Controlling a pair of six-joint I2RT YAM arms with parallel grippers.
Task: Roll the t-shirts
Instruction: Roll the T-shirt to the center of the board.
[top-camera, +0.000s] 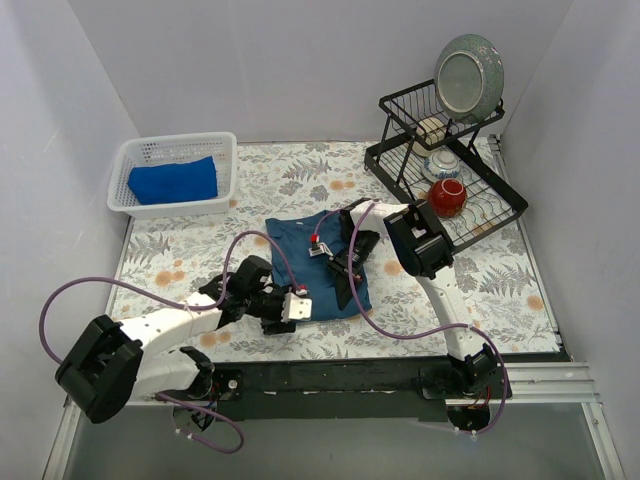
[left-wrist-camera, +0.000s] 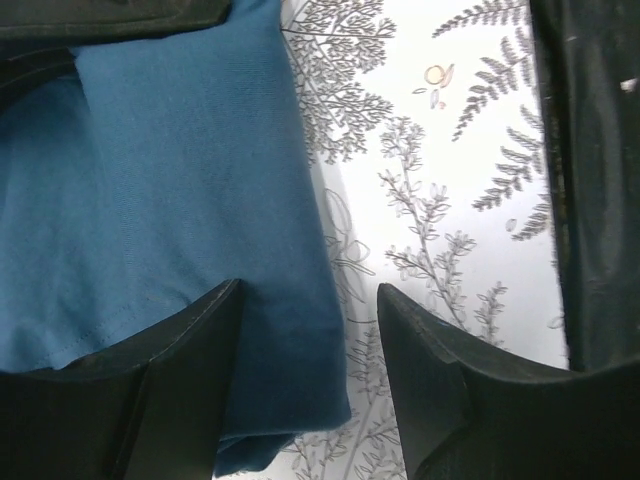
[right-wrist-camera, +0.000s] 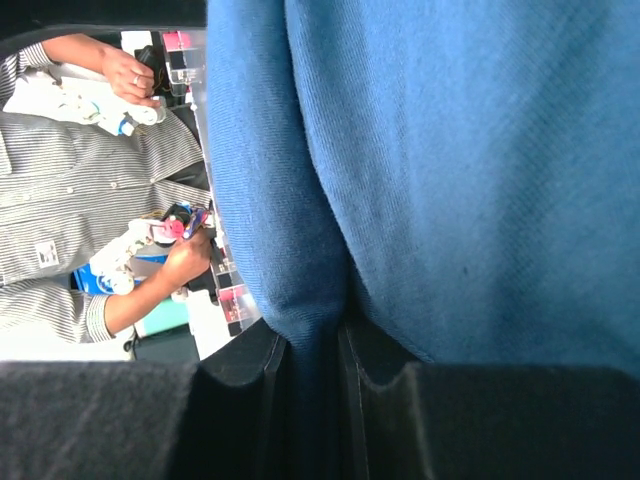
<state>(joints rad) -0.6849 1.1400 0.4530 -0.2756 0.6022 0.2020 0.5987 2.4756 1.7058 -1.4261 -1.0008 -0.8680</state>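
Right tool (right-wrist-camera: 312, 340) clenched on a fold of the dark teal-blue t-shirt (top-camera: 318, 292); left tool (left-wrist-camera: 310, 290) released.
My left jaws straddle its edge, right of the basket (top-camera: 226, 165); the royal blue t-shirt (top-camera: 173, 181) lies inside the basket.

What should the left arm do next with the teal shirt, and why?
Probably close the left gripper. Its jaws stand open astride an edge of the teal t-shirt, one finger over cloth, the other over the table, while the right gripper pinches a fold of it. Both likely need a hold before rolling.
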